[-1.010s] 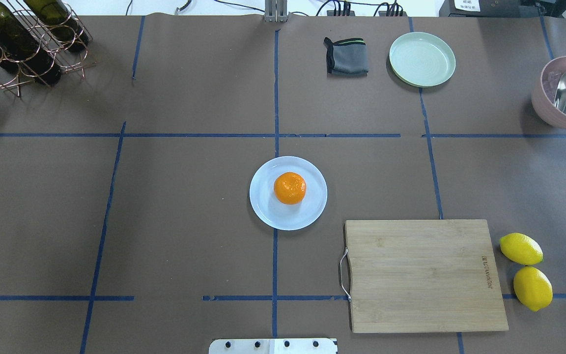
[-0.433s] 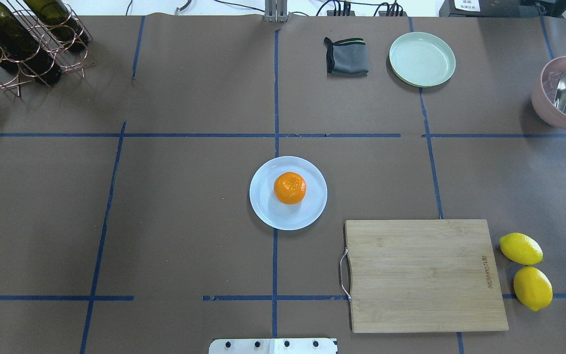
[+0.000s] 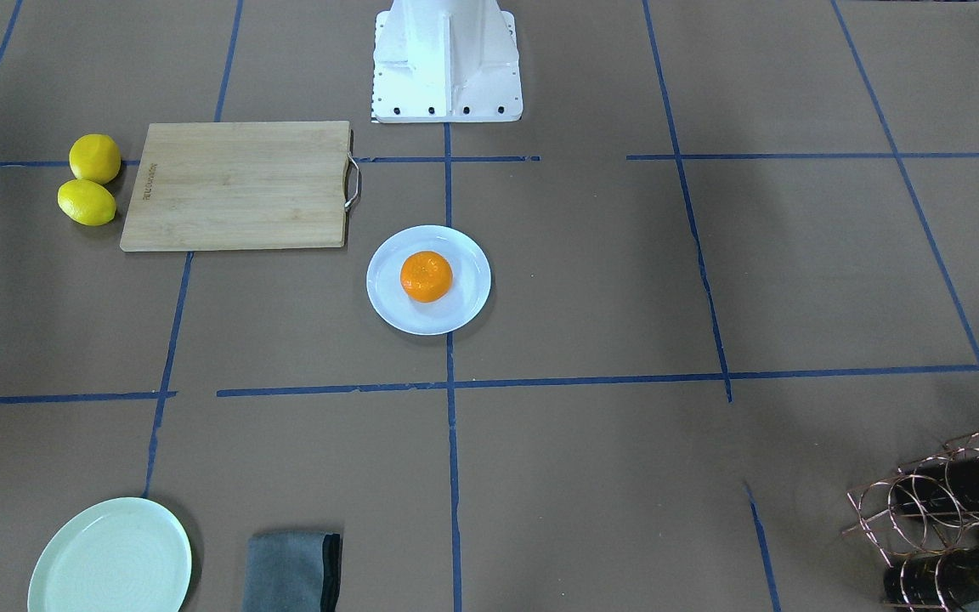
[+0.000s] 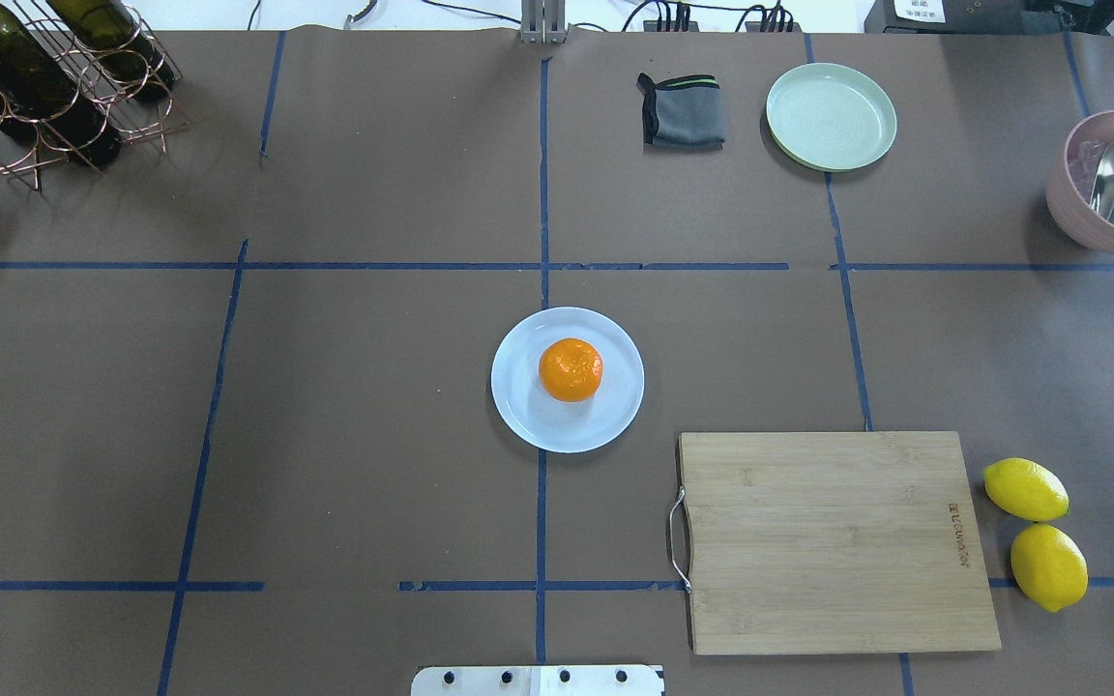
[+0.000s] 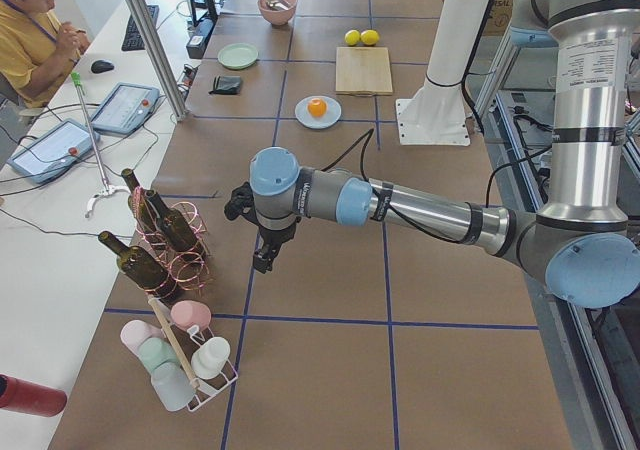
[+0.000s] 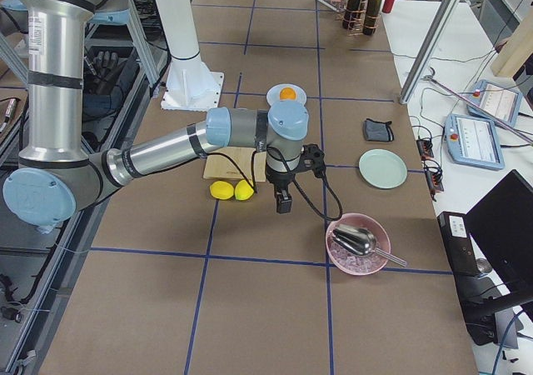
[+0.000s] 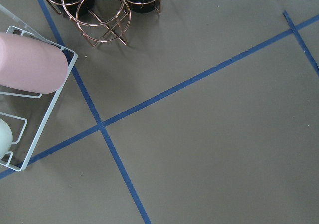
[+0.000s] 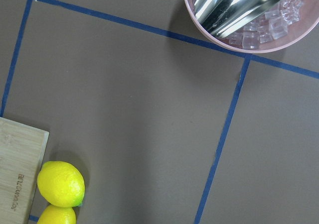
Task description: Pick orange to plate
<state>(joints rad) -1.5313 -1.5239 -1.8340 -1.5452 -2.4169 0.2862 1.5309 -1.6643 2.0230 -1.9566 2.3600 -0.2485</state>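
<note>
The orange point(image 4: 571, 369) rests on the white plate point(image 4: 528, 411) in the middle of the table, slightly toward the plate's far side; it also shows in the front-facing view as the orange point(image 3: 426, 275) on the plate point(image 3: 464, 302). Neither gripper is near it. The left gripper point(image 5: 262, 260) hangs over the table's left end beside the bottle rack. The right gripper point(image 6: 283, 203) hangs over the right end near the lemons. Both show only in the side views, and both are open.
A wooden cutting board point(image 4: 837, 541) lies right of the plate, with two lemons point(image 4: 1036, 532) beyond it. A mint-green plate point(image 4: 831, 116), grey cloth point(image 4: 683, 111), pink bowl with ice and scoop point(image 4: 1113, 184) and wine-bottle rack point(image 4: 44, 82) line the far edge.
</note>
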